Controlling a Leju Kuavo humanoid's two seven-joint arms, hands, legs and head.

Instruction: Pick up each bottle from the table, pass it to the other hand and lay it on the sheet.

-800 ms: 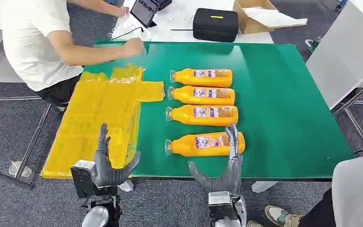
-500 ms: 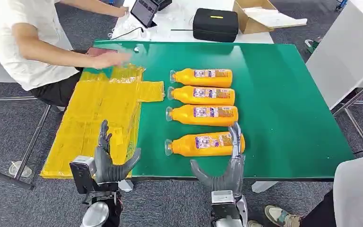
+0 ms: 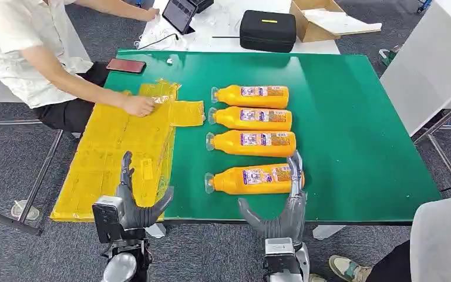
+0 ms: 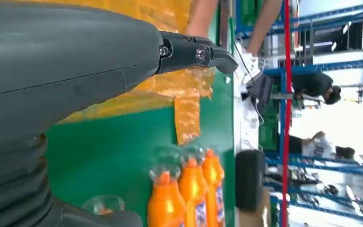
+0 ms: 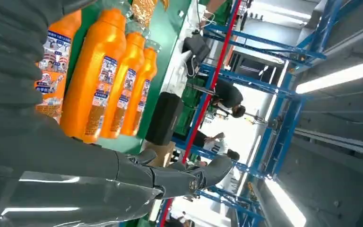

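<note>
Bottles, four in number, are laid on their sides in a column on the green table [image 3: 352, 135], caps turned toward the yellow sheet [image 3: 123, 147]; each is filled with orange liquid and carries a printed label. The first bottle [image 3: 251, 96] is farthest from the robot, followed by the second bottle [image 3: 251, 118], the third bottle [image 3: 252, 143] and the nearest bottle [image 3: 252, 179]. All four are found to the right of the sheet, apart from it. The right hand [image 3: 282, 205] is raised at the base end of the nearest bottle with fingers apart and nothing clasped. The left hand [image 3: 132, 202] is held over the sheet's near edge, fingers likewise spread and empty. One person's hand [image 3: 138, 106] is rested on the sheet's far part. One dark phone [image 3: 126, 65] is seen beyond the sheet.
</note>
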